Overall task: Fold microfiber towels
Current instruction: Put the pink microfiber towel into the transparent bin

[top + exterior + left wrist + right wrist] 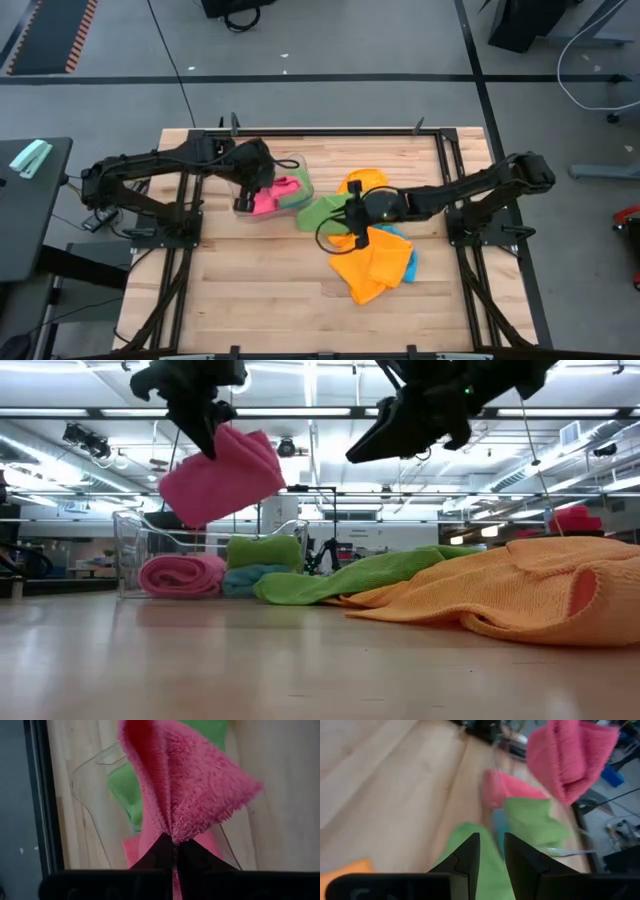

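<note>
While aloft over tub point(135, 550), pink towel point(215, 480), unlabelled

I see a folded pink towel point(220, 478) hanging in the air above rolled pink point(182, 574), green point(264, 551) and blue point(248, 579) towels, while a loose green towel point(322, 211) and crumpled orange towels point(372, 265) lie toward 3 o'clock.

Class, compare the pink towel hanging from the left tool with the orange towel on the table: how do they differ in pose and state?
1. The pink towel hangs in the air above the clear tub; the orange towel lies on the table.
2. The left tool is shut on the pink towel; nothing holds the orange towel.
3. The pink towel hangs bunched; the orange towel lies spread and rumpled.
Both are soft, fuzzy cloths.
</note>
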Robot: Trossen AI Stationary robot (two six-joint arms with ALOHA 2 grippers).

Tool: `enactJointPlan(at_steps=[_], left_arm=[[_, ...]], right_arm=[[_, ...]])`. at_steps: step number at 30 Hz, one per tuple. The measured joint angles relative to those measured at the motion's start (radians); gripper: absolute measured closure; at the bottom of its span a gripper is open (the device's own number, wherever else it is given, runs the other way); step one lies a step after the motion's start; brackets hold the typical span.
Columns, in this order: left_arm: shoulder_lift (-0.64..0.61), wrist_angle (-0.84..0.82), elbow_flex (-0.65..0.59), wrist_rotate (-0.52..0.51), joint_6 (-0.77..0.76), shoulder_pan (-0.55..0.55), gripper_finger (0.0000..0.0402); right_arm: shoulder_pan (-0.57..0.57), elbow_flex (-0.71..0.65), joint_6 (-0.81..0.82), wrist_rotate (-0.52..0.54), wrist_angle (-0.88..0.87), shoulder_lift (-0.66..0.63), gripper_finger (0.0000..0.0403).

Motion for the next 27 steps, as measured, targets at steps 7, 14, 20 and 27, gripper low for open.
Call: enactJointPlan(at_steps=[7,14,20,27], left_arm=[[-0.009,0.001,-0.011,0.016,0.036,0.036,0.0389],[-0.009,-0.008,-0.011,0.029,0.078,0.062,0.0389],[-0.011,-0.01,-0.011,0.014,0.168,0.11,0.0389],[-0.011,-0.01,-0.012,-0.005,0.221,0.157,0.0389]], right_arm=[[-0.089,-0.001,-0.032,-0.042,-0.035,-0.004,0.0307],[-0.127,-0.001,-0.07,-0.042,-0.065,-0.004,0.0307],[-0.189,-0.001,-0.144,-0.012,-0.082,-0.008,0.0307],[-0.32,-0.001,-0.16,-0.079,-0.14,-0.008,0.0307]])
